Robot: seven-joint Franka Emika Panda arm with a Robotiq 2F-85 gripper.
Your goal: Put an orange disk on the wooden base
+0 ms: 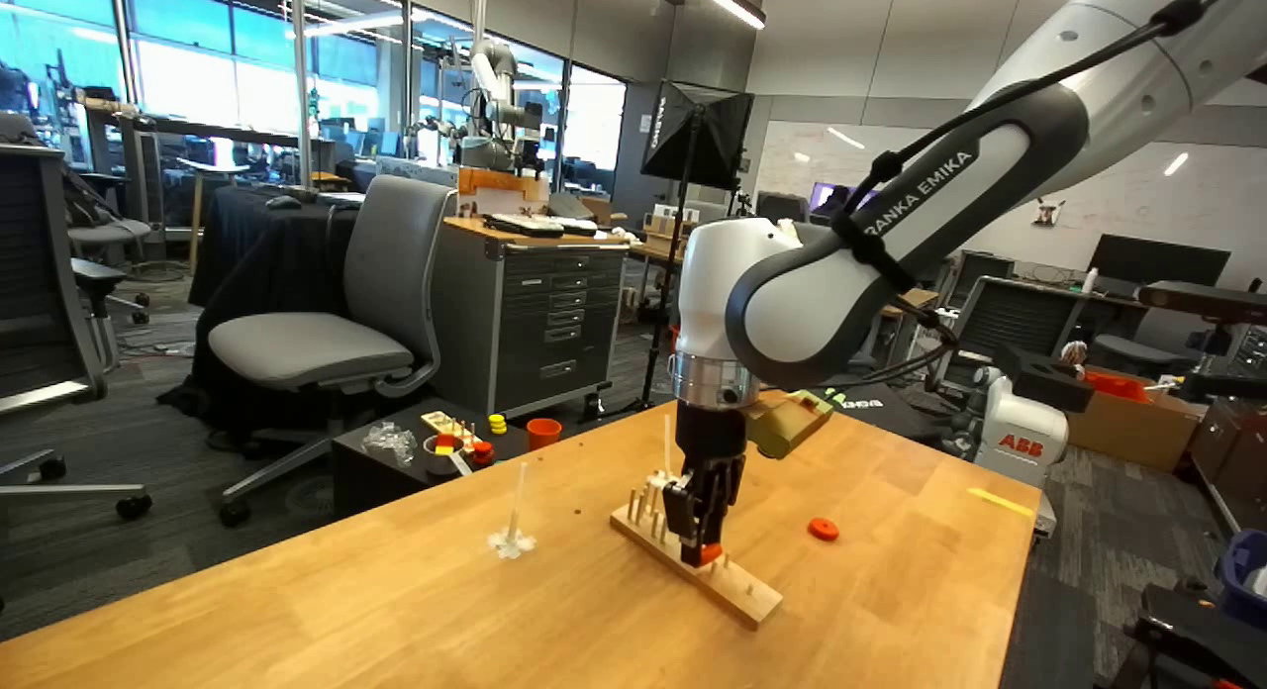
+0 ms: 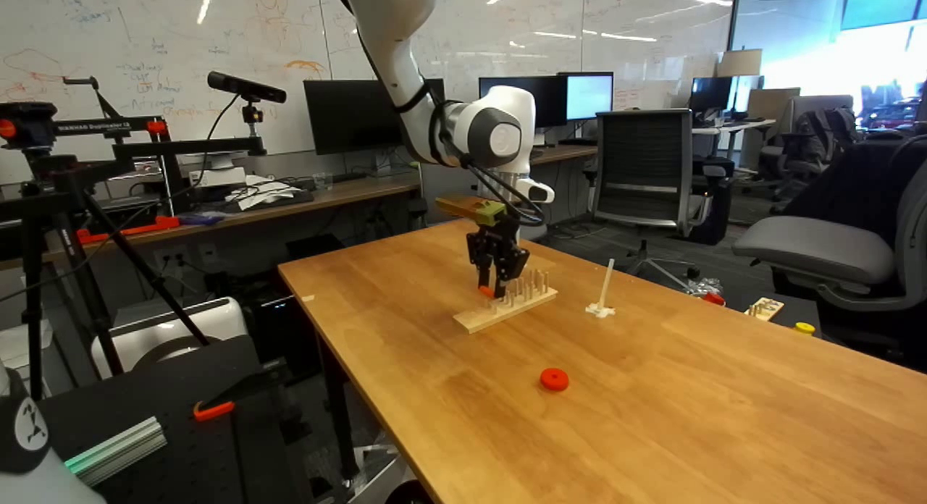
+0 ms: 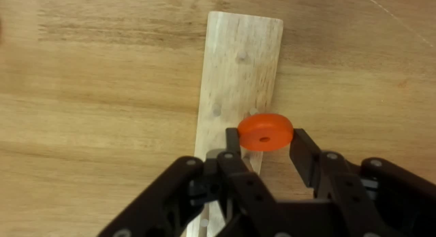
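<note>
Disk (image 3: 267,124), clamped in the gripper (image 3: 265,138) and seemingly tilted, hung over the base (image 3: 243,36), so placing it well probably called for levelling it, centring its hole (image 3: 264,139) on a peg (image 3: 253,111), and lowering gently before release.

In an exterior view, a stick (image 2: 604,290) stands right of the claw (image 2: 492,290), monitors (image 2: 552,102) behind the claw, a tripod (image 2: 66,191) well left of it. In an exterior view, a chair (image 1: 312,344) and a cabinet (image 1: 556,323) stand left of the claw, farther back.
</note>
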